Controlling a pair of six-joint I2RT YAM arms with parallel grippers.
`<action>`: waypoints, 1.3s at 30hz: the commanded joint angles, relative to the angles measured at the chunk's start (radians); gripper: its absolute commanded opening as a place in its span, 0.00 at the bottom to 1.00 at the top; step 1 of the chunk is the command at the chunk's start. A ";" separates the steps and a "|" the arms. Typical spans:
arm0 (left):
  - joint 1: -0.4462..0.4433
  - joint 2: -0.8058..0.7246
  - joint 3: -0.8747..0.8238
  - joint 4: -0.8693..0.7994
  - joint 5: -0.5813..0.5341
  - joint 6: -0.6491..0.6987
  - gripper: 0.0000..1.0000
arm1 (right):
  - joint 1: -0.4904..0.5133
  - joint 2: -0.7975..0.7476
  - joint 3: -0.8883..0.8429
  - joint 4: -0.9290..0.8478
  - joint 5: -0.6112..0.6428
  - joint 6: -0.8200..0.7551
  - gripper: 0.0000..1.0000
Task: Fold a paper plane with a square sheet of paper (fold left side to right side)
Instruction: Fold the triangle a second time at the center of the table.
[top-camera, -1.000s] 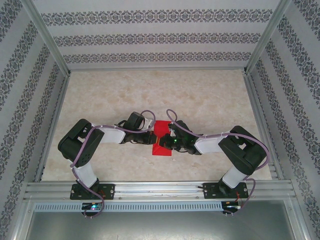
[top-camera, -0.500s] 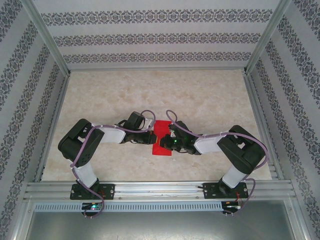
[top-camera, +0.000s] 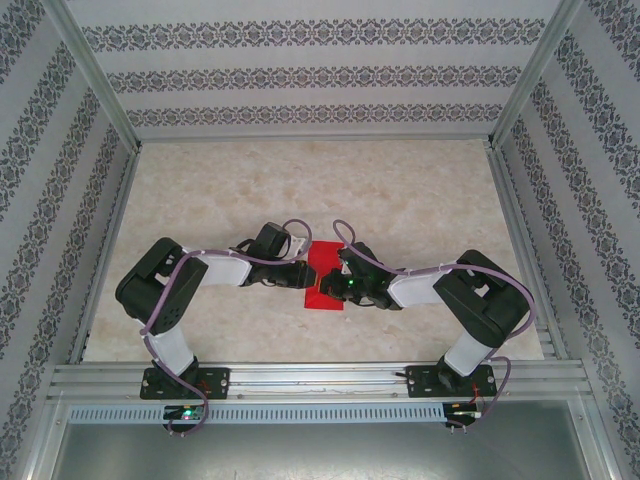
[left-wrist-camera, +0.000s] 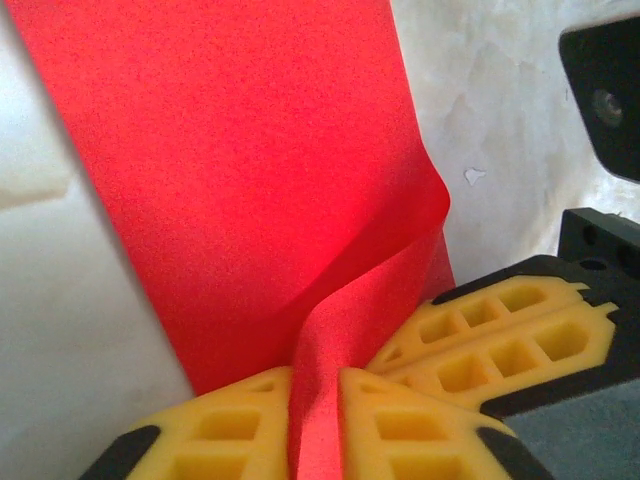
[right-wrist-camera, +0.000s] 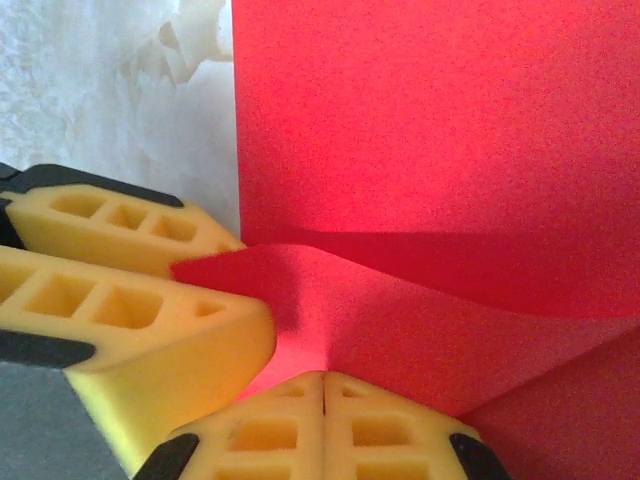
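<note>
Your left gripper (left-wrist-camera: 315, 388) is opening around a raised fold of the paper (left-wrist-camera: 250, 180), pads narrow; your right gripper (right-wrist-camera: 322, 385) is clamping the same sheet, pads pressing together.

the top view is bright and even, lit softly from above, with only faint shadows on the pale table (top-camera: 200, 190); the patterned walls (top-camera: 40, 200) stay crisp out to 3 and 9 o'clock. both wrist views are very close and grainy. the square sheet of paper (left-wrist-camera: 230, 150) glows saturated red. in the right wrist view its raised fold casts a dark band from centre to 3 o'clock, and the table washes out white at 11 o'clock.
</note>
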 joint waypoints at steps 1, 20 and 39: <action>0.016 -0.045 0.006 -0.061 -0.071 0.028 0.23 | 0.014 0.038 -0.032 -0.048 0.031 0.018 0.00; 0.039 -0.377 -0.076 -0.267 0.102 -0.007 0.19 | 0.016 0.029 -0.019 -0.042 0.025 0.026 0.00; -0.035 -0.161 -0.040 -0.198 0.233 -0.015 0.14 | 0.015 0.048 -0.016 -0.046 0.014 0.026 0.00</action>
